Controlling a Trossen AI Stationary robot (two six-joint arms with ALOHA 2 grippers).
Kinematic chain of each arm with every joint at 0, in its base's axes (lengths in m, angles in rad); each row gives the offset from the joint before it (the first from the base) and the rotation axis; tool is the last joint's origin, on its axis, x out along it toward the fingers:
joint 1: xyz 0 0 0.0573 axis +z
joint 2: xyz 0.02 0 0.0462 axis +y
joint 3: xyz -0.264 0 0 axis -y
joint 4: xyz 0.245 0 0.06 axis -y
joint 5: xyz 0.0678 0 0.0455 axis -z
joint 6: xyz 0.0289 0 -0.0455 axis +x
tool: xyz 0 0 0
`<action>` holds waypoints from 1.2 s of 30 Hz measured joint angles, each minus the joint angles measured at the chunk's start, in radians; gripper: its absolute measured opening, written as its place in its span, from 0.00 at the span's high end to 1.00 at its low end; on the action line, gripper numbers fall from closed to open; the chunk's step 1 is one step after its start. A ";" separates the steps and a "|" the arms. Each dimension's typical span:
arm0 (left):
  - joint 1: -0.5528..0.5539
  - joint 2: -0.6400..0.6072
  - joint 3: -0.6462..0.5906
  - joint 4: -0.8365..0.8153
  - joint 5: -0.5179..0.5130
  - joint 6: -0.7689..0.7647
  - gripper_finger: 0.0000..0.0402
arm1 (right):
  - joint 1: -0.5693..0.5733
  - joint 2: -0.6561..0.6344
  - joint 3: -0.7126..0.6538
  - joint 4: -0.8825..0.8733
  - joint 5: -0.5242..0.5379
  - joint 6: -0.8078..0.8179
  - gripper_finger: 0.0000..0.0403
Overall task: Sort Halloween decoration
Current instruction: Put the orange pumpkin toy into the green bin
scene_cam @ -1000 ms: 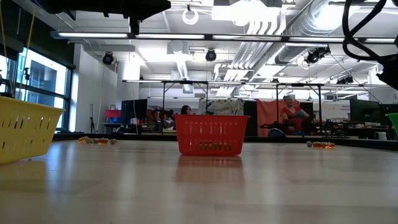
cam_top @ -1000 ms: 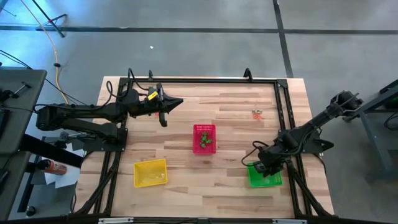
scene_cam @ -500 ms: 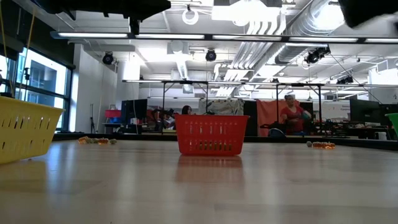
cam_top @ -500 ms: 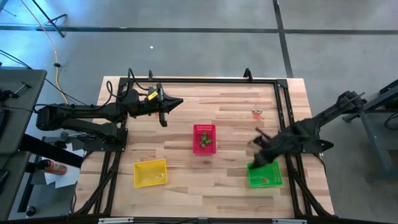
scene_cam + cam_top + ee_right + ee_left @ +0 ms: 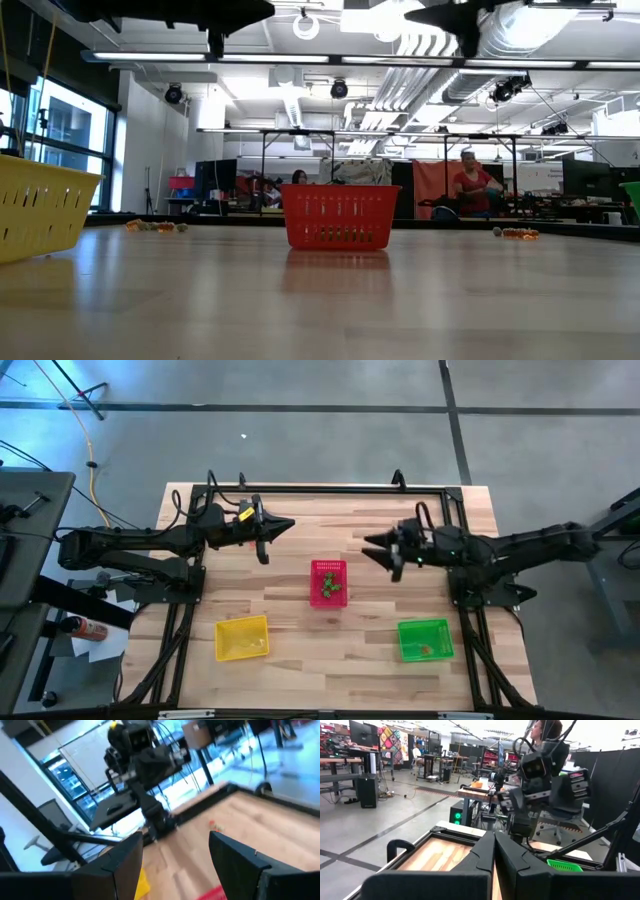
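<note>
Tiny orange and greenish trinkets lie on the table at its far side, one cluster toward the right (image 5: 518, 233) and one toward the left (image 5: 150, 226). Green trinkets (image 5: 332, 588) lie in the red basket (image 5: 329, 567). An orange trinket (image 5: 427, 650) lies in the green basket (image 5: 425, 628). My right gripper (image 5: 378, 551) is open and empty, high above the table right of the red basket, pointing toward the table's left; its own view (image 5: 175, 865) shows the gap between the fingers. My left gripper (image 5: 272, 532) is shut and empty, raised at the far left; it also shows in its wrist view (image 5: 495, 851).
A yellow basket (image 5: 242, 637) stands near the front left. A black frame (image 5: 330, 490) runs along the table's far and side edges. Bare wood lies between the baskets. People sit in the room behind the table (image 5: 470, 185).
My right gripper has risen out of the green basket and swung toward the table's far edge and left, turning to point at the left arm. The orange trinket stays in the green basket.
</note>
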 joint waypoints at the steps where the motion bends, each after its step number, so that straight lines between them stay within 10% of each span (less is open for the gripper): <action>1: 0.000 0.000 0.000 -0.008 0.000 0.000 1.00 | -0.023 0.017 0.000 0.027 -0.026 -0.025 0.45; 26: 0.000 0.000 0.000 -0.069 0.000 -0.019 0.98 | -0.180 0.205 0.104 0.155 -0.194 -0.295 0.45; 36: 0.046 0.002 0.166 -0.526 -0.018 -0.177 0.63 | -0.210 0.227 0.147 0.067 -0.195 -0.305 0.45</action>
